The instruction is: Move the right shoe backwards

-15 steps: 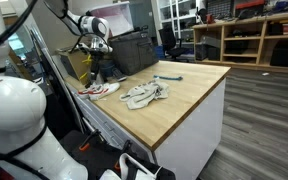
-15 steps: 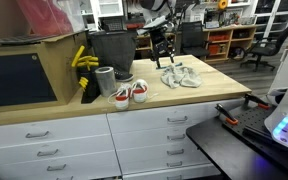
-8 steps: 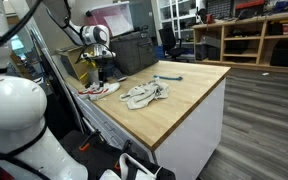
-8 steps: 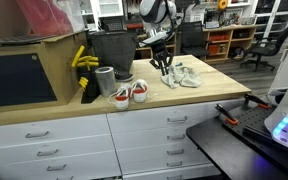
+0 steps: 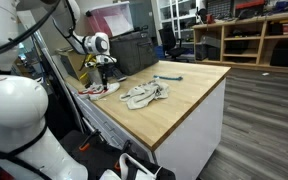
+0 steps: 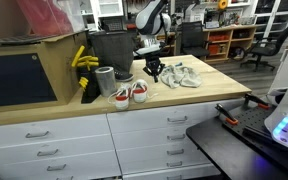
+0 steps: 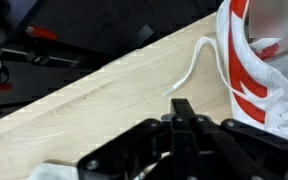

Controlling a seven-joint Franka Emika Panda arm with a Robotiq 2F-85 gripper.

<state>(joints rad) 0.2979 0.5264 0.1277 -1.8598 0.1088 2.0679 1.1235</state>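
Two white and red shoes lie side by side near the table's front edge; the right shoe (image 6: 140, 92) is the one closer to my gripper (image 6: 153, 73). In an exterior view the pair (image 5: 100, 90) shows at the table's left edge, with the gripper (image 5: 105, 76) just above and behind it. In the wrist view a white and red shoe (image 7: 252, 60) fills the upper right, and its lace (image 7: 190, 68) trails over the wood. The gripper (image 7: 181, 108) is shut, fingers pressed together with nothing between them, beside the shoe and apart from it.
A crumpled grey cloth (image 6: 180, 76) (image 5: 144, 95) lies mid-table. A black bin (image 6: 111, 50) (image 5: 132, 50) stands behind the shoes, with a grey cup (image 6: 105, 81) and yellow items (image 6: 81, 60) beside it. A small blue tool (image 5: 167, 78) lies further along the table.
The gripper has moved a little sideways and come lower. Its jaws have gone from open to shut on nothing.
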